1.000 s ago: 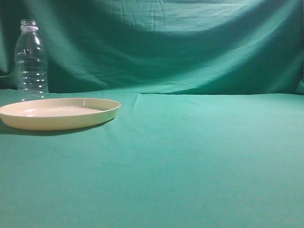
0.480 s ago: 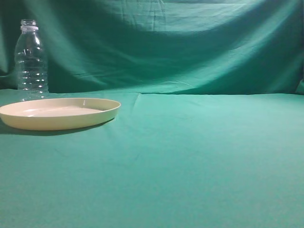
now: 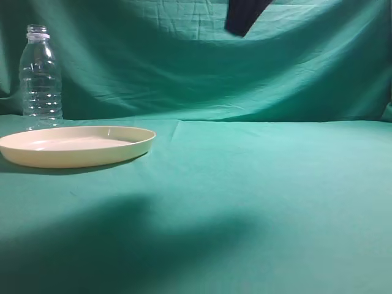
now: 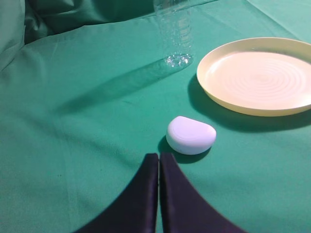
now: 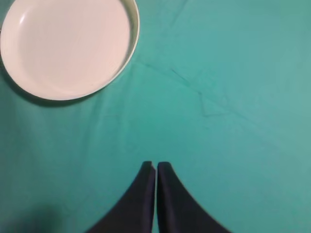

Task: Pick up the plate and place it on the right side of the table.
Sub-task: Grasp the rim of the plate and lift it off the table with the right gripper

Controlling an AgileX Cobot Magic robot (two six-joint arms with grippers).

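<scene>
Plate [image 3: 76, 146] flat near the left edge of the surface [image 3: 257, 184], in front of the bottle [image 3: 40, 73]. Probably light, stiff, slick plastic; best pinched at the raised rim. Left claw [image 4: 159, 160] and right claw [image 5: 155, 167] both pressed together, empty. Small white pebble-like object [image 4: 191, 135] visible only in left wrist view.

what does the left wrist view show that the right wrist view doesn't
Only the left wrist view shows the clear bottle, standing upright beyond the plate, and a small white rounded object lying on the cloth just ahead of the left gripper. Only the right wrist view shows the right gripper, high above bare cloth with the plate up and to its left. Both show the cream plate, empty, on the green table, and both grippers' fingers are pressed together, holding nothing.
</scene>
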